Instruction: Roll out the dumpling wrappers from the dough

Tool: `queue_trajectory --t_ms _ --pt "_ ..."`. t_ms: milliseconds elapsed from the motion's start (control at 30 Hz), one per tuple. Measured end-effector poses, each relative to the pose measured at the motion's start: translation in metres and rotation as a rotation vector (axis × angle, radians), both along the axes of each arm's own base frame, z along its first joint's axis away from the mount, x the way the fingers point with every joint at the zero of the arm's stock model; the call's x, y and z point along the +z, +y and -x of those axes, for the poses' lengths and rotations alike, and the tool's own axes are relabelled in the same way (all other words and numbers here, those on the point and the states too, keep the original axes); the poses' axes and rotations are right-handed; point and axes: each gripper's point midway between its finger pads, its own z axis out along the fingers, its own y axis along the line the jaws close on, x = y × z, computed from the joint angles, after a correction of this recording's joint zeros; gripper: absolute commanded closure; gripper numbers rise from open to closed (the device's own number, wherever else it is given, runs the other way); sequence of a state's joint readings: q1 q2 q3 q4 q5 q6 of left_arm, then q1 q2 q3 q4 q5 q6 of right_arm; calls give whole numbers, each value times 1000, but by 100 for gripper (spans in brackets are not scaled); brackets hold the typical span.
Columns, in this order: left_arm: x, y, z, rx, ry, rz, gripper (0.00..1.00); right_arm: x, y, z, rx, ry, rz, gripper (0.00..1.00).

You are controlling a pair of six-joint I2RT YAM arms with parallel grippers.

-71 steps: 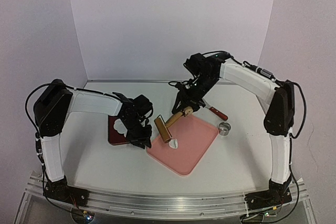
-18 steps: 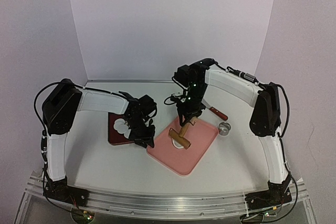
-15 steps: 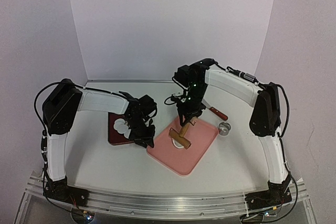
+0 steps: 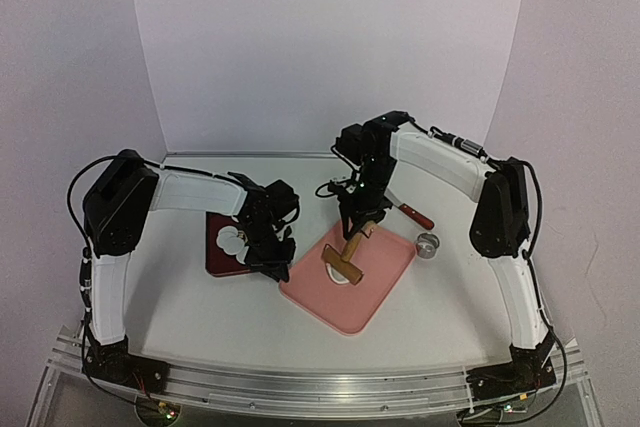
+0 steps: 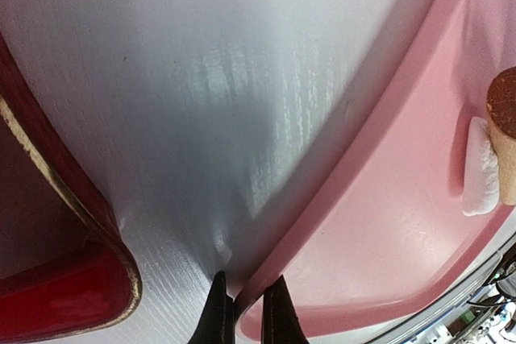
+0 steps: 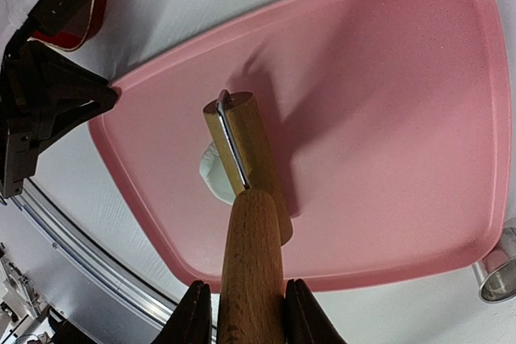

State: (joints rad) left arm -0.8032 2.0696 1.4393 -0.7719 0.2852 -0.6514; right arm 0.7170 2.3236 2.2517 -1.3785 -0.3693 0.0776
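The dough [image 6: 213, 173] is a small flattened white patch on the pink tray [image 6: 387, 118], half under the wooden roller's head [image 6: 242, 147]. My right gripper [image 6: 246, 316] is shut on the roller's handle [image 6: 251, 271], and the head rests on the dough [image 4: 346, 280]. My left gripper [image 5: 247, 312] is closed on the pink tray's rim [image 5: 339, 175] at its left edge, one finger on each side. The dough [image 5: 481, 168] shows at the right of that view. White round wrappers [image 4: 232, 239] lie on a dark red plate [image 4: 222, 255], partly hidden by my left arm.
A small metal ring cutter [image 4: 429, 244] stands right of the tray and also shows in the right wrist view [image 6: 496, 270]. A red-handled tool [image 4: 415, 215] lies behind it. The red plate's corner [image 5: 81, 288] is close to the left of my left gripper.
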Motion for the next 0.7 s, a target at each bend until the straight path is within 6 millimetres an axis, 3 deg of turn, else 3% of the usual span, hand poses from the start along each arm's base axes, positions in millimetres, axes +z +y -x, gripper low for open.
queue_trajectory --t_ms 267,433,700 --pt "-1 -1 0 -48 2 -7 100 -7 9 11 -19 112 -64 100" --pt "-1 -4 0 -55 10 -1 100 -30 38 46 -28 340 -153 100" --pt "-1 -4 -1 -62 6 1 100 -27 41 46 -25 348 -170 100"
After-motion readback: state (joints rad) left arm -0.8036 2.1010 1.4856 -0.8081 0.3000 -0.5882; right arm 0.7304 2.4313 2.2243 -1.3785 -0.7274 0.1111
